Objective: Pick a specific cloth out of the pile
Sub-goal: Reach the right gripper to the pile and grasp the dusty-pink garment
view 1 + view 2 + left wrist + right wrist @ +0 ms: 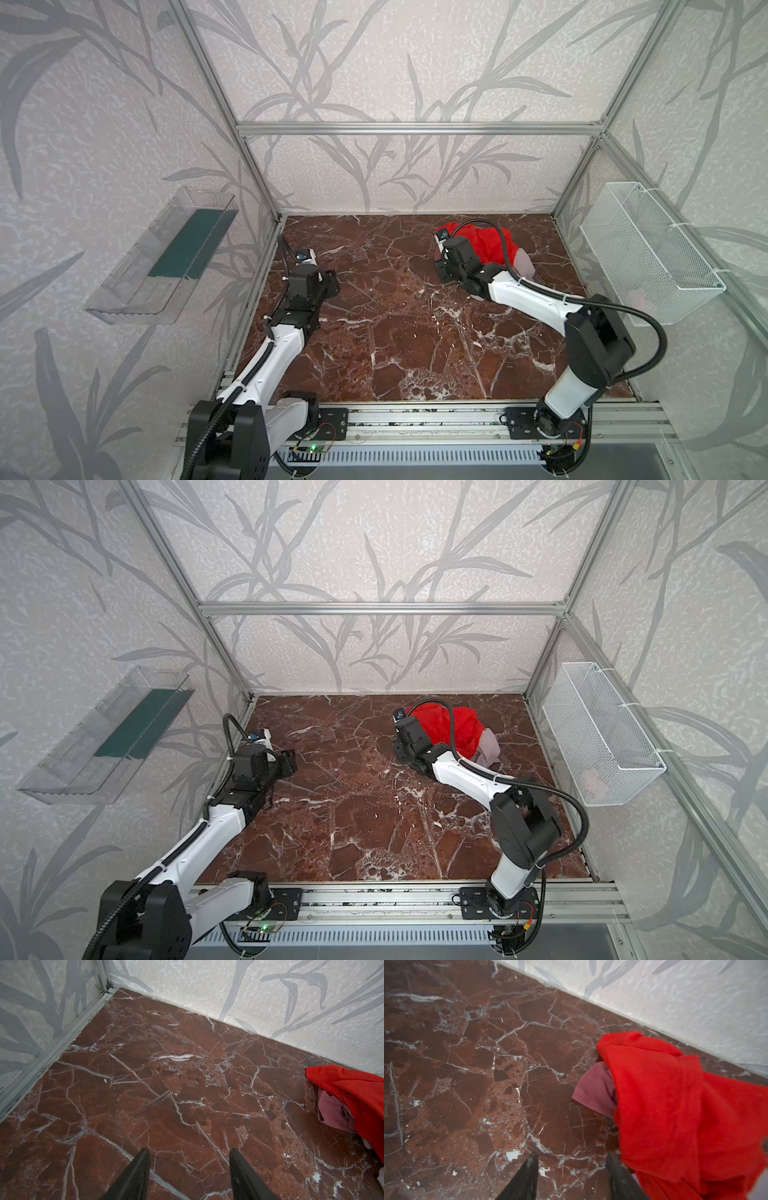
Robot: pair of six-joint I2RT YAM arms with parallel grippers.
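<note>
Red-marble table point(467, 1064): the soft, light dusty-rose cloth point(596, 1088) peeks from beneath a red cloth point(675, 1105), its hemmed corner the likely hold; left gripper point(189, 1150) and right gripper point(572, 1154) jaws gape empty.

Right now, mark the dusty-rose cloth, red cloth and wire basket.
dusty-rose cloth point(595, 1088): right wrist view, exposed hemmed corner.
red cloth point(675, 1105): right wrist view, draped middle.
wire basket point(640, 257): in a top view, mesh side wall.
</note>
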